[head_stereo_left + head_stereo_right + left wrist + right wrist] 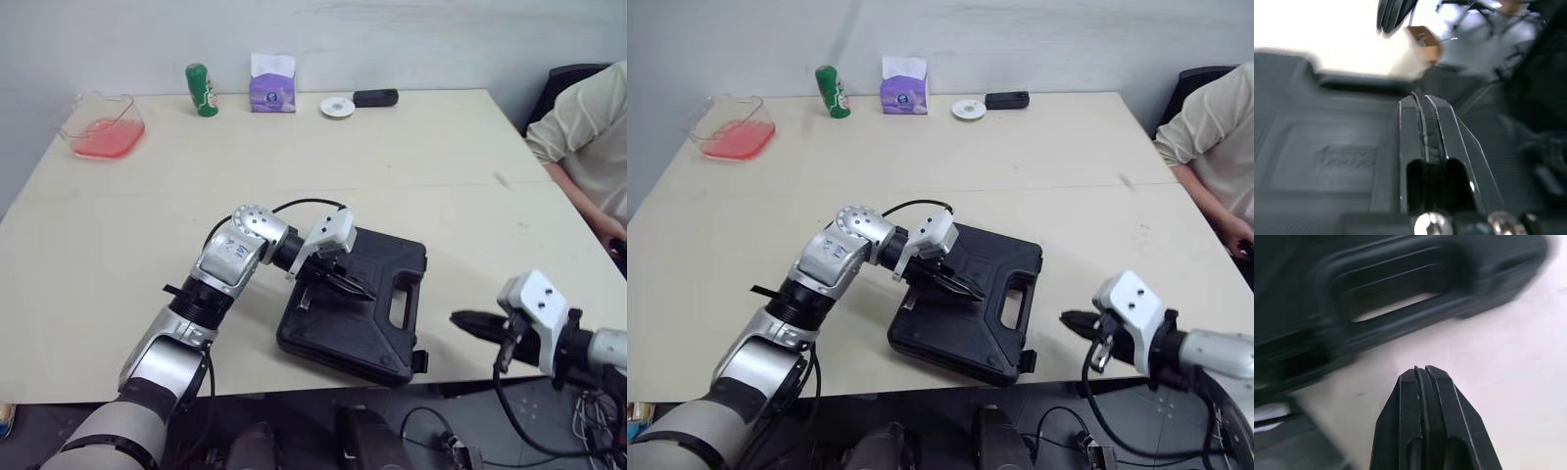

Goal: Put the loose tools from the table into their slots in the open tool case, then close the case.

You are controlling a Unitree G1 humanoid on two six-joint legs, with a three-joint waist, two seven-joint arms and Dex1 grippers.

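Closed case [338, 338] at the worktop's [392, 166] front edge; left tool [362, 291], fingers together and empty, over it; right tool [459, 318], likewise together, just beside the handle [416, 305]

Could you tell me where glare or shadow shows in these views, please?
Left wrist view: the table beyond the tool case and the shut left gripper is washed out to white. Right wrist view: the table ahead of the shut right gripper is evenly lit, no glare. Eye views: soft, even light, no hard shadows.
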